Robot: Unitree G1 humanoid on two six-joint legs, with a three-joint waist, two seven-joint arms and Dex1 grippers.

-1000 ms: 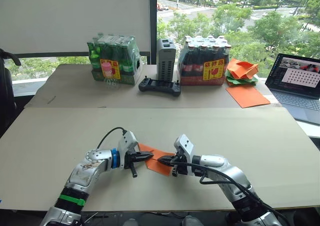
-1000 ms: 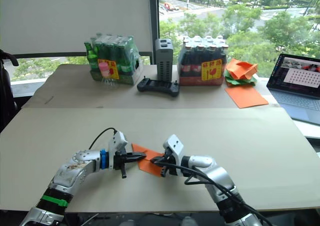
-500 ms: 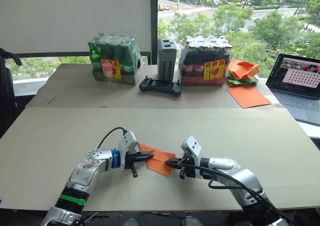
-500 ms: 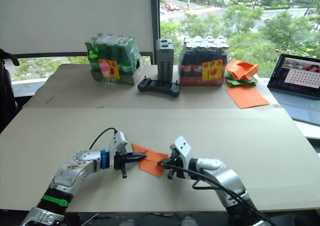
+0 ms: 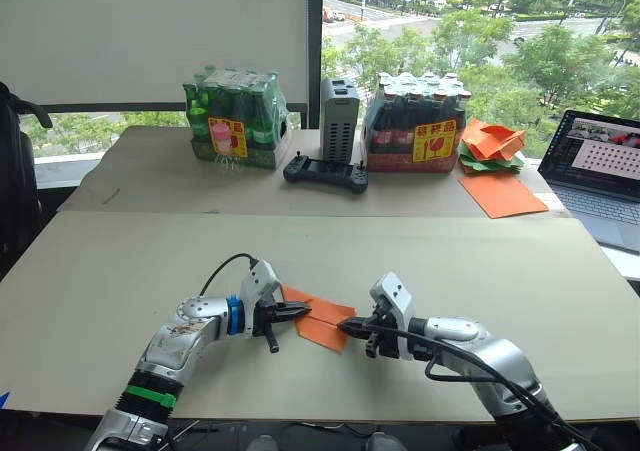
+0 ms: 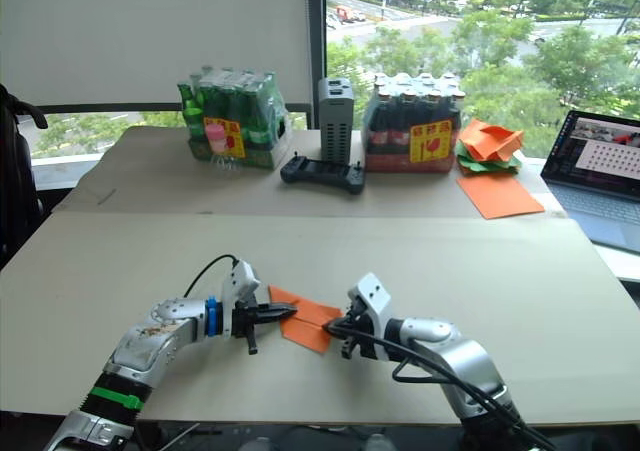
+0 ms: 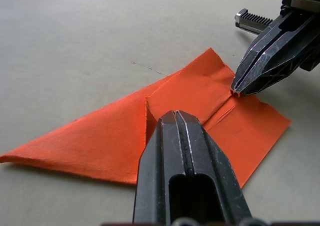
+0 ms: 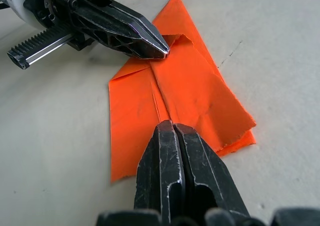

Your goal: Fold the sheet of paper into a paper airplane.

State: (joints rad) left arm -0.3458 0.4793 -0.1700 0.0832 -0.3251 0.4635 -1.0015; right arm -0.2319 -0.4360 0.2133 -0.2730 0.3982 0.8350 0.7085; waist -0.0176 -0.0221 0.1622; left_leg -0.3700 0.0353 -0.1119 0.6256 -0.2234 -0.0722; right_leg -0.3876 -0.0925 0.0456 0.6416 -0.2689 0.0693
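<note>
On the near part of the desk (image 5: 120, 271) lies the sheet of paper (image 5: 318, 318), an orange piece folded into a pointed wedge, flat on the surface between the two arms. The left pincer (image 5: 302, 312) comes in from the left with its two black fingers pressed together, tips set on the folded flap at the paper's left part; the left wrist view shows no gap between the fingers and the paper lying under the tips rather than clamped between them. The right pincer (image 5: 344, 324) reaches in from the right, fingers likewise closed to a narrow point, its tip resting on the paper's right edge by the centre crease. The two tips face each other across the paper, near but apart. On the far part of the desk stand a pack of green bottles (image 5: 235, 119), a grey box (image 5: 338, 121) and a pack of dark bottles (image 5: 421, 123), with a black controller (image 5: 325, 172) just in front of the box. Far right are a heap of orange and green paper shapes (image 5: 489, 143), a smooth orange sheet (image 5: 502, 194) and an open laptop (image 5: 603, 167).
</note>
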